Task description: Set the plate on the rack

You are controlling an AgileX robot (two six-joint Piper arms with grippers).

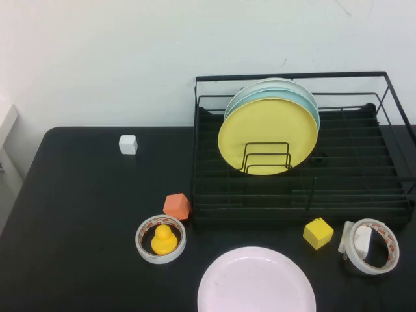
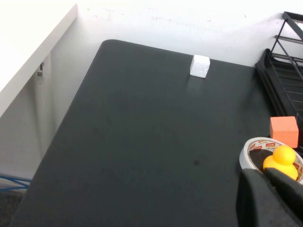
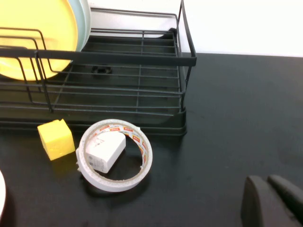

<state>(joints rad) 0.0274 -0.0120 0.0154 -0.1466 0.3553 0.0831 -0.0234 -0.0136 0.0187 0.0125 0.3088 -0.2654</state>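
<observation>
The pale pink plate point(image 1: 257, 281) lies flat on the black table at the front edge, in front of the rack. The black wire rack point(image 1: 292, 77) stands at the back right and holds a yellow plate point(image 1: 266, 130) and a light blue plate point(image 1: 311, 103) upright in its dividers. Neither gripper shows in the high view. In the left wrist view my left gripper point(image 2: 264, 174) is shut and empty, near the tape roll with the duck. In the right wrist view my right gripper point(image 3: 266, 180) is shut and empty, over bare table right of the rack point(image 3: 118, 57).
A white cube point(image 1: 128, 144) sits at the back left. An orange block point(image 1: 177, 205) and a tape roll point(image 1: 144, 250) holding a yellow duck point(image 1: 164, 239) lie left of the plate. A yellow cube point(image 1: 318, 233) and a second tape roll point(image 1: 392, 250) around a white adapter lie to its right.
</observation>
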